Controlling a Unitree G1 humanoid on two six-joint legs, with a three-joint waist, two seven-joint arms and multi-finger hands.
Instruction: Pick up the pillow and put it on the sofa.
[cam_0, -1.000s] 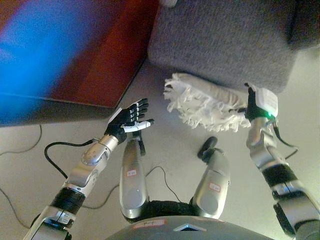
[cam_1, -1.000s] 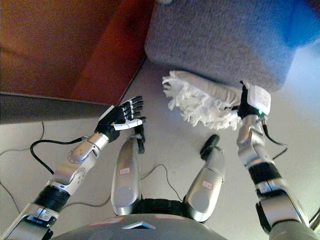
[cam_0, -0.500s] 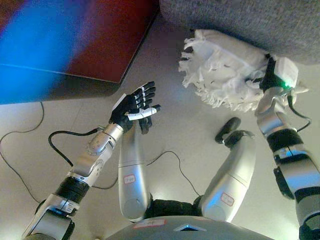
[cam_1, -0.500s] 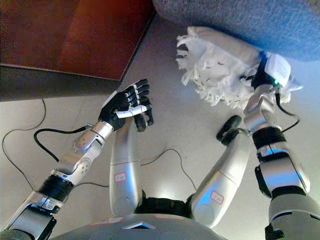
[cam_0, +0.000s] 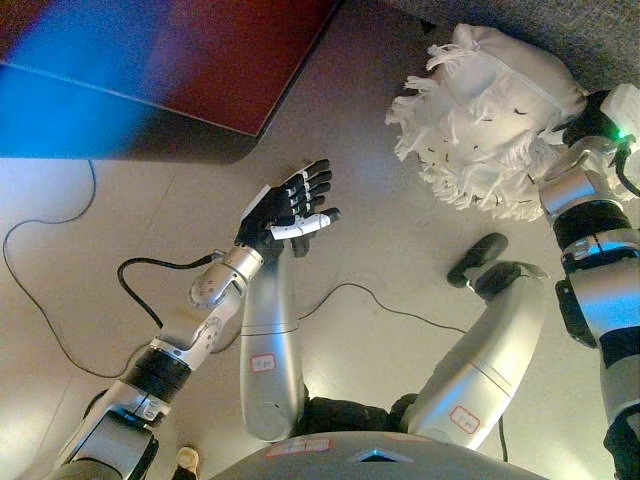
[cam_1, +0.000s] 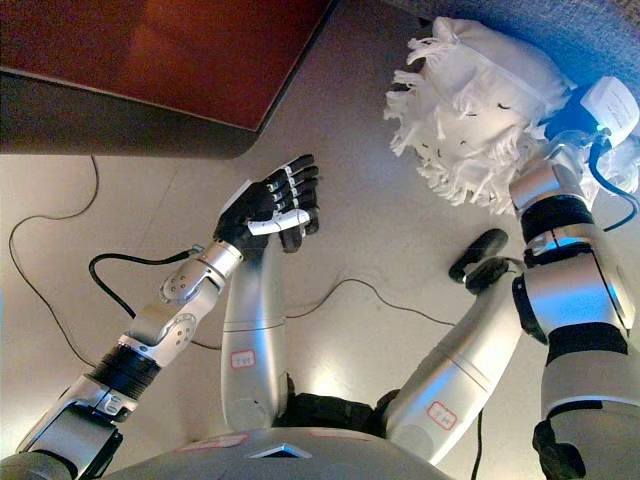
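The white fringed pillow (cam_0: 490, 120) lies on the floor at the upper right, just below the grey sofa (cam_0: 610, 40). My right hand (cam_0: 588, 115) is at the pillow's right end, its dark fingers just starting to close on the cloth and mostly covered by it. The pillow's fringe droops down and to the left. My left hand (cam_0: 288, 205) is held up in the middle of the view, open, palm turned inward, holding nothing and well apart from the pillow.
A dark red-brown piece of furniture (cam_1: 180, 50) fills the upper left, with its lower edge running close above my left hand. Pale floor (cam_0: 390, 260) lies between that furniture and the sofa.
The view has swung, so the sofa has slid to the top right corner. My right hand has come down to the pillow, against the sofa's front. The left hand stays open.
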